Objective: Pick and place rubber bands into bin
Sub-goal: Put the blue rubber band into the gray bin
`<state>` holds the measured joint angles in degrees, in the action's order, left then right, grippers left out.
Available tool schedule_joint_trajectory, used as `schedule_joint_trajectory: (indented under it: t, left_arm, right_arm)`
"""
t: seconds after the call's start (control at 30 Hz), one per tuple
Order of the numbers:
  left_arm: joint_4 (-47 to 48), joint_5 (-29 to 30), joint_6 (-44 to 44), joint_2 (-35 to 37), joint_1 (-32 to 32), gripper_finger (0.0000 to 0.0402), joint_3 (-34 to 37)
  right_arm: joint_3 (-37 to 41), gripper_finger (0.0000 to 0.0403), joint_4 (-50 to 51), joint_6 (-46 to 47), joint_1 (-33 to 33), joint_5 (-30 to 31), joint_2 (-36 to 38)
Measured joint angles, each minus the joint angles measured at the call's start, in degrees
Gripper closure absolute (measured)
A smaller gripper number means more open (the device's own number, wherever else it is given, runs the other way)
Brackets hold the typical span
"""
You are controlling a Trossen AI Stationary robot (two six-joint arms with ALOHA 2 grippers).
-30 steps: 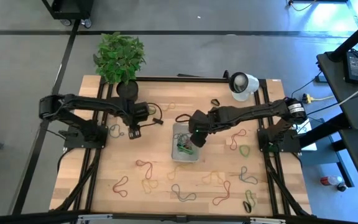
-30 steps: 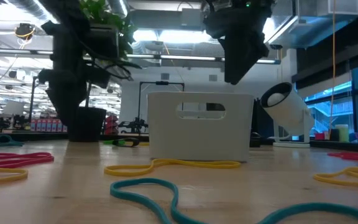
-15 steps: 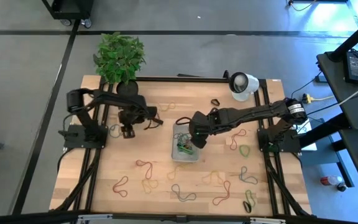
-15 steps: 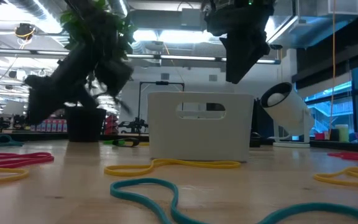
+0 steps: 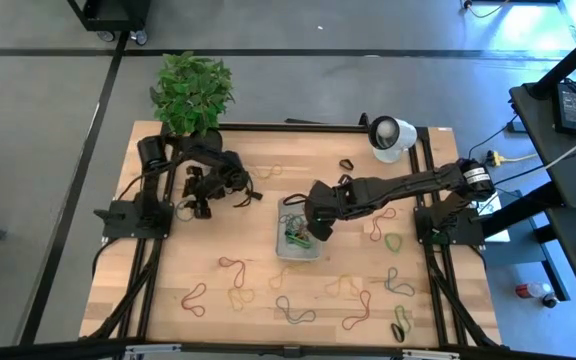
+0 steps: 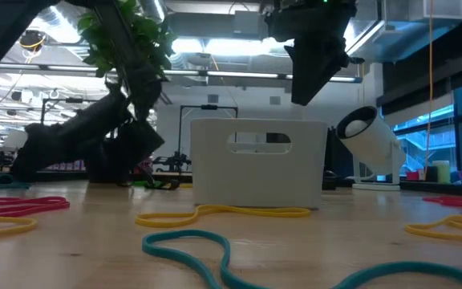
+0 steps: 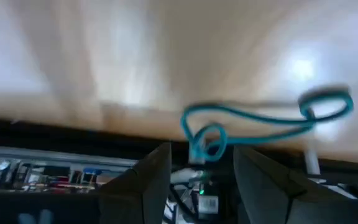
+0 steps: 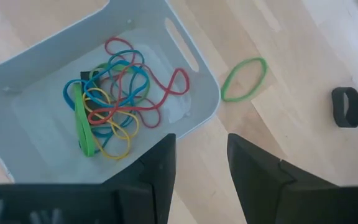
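Right gripper (image 5: 306, 232) hangs over the bin (image 5: 280, 246) at table centre, fingers parted, empty. A tangle of rubber bands (image 8: 112, 109) lies in the bin below it. Left gripper (image 5: 199, 208) near the plant (image 5: 192, 90), open, empty; teal band (image 7: 260, 121) ahead on the wood.

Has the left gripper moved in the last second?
Yes. The left gripper has moved left and down toward the teal band.

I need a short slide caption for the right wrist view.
Open right gripper above translucent grey-white plastic bin holding tangled coloured rubber bands.
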<state>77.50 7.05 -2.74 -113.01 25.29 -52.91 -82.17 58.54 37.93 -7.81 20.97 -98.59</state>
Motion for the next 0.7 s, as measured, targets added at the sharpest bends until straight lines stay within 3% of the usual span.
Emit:
schedule_joint_trajectory:
  t: [0.27,0.4,0.57,0.7]
  left_arm:
    - [-5.49,-2.06,0.44,-1.19,1.76,0.025,6.79]
    - [-5.73,-1.84,1.79,-1.13,1.04,0.0297,6.81]
    - [-6.29,-2.04,5.32,0.58,-0.11,0.0388,5.2]
    - [-6.34,-2.08,8.99,4.11,-1.3,0.0397,3.45]
  right_arm:
    - [0.0,0.0256,0.0,0.81,0.0,0.0,0.0]
    - [0.0,0.0256,0.17,0.2,0.0,0.0,0.0]
    - [0.0,0.0256,1.08,-2.27,0.0,0.0,0.0]
    - [0.0,0.0256,4.43,-3.24,-0.11,0.0,0.0]
